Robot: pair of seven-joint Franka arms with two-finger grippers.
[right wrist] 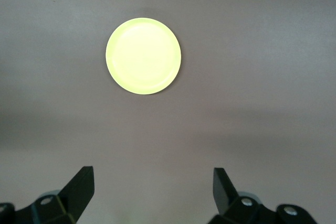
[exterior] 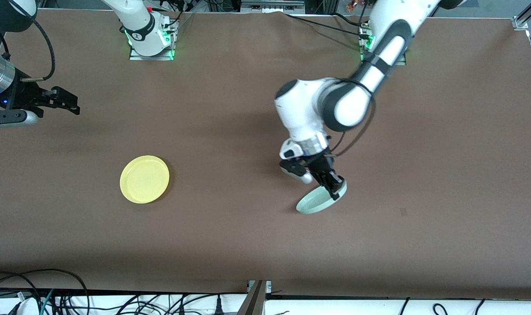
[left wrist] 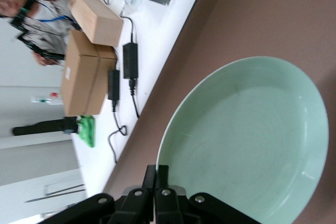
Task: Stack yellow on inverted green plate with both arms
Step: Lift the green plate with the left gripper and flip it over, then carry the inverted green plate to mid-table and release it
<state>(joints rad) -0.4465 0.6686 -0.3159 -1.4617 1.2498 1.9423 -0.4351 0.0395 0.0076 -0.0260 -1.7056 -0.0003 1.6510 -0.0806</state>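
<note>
Mint-green plate (exterior: 320,202), tilted at the front view's lower middle, hangs by its rim in my left gripper (exterior: 334,187)'s pinch and could slip mid-flip, while the yellow plate (exterior: 144,179) lies lower-left and my right gripper (exterior: 64,101) waits, jaws spread, upper-left.

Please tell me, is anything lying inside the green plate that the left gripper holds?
Nothing lies in the green plate: its hollow shows bare and it is tilted. The left gripper is shut on its rim and covers that small part. The right gripper waits, open.
</note>
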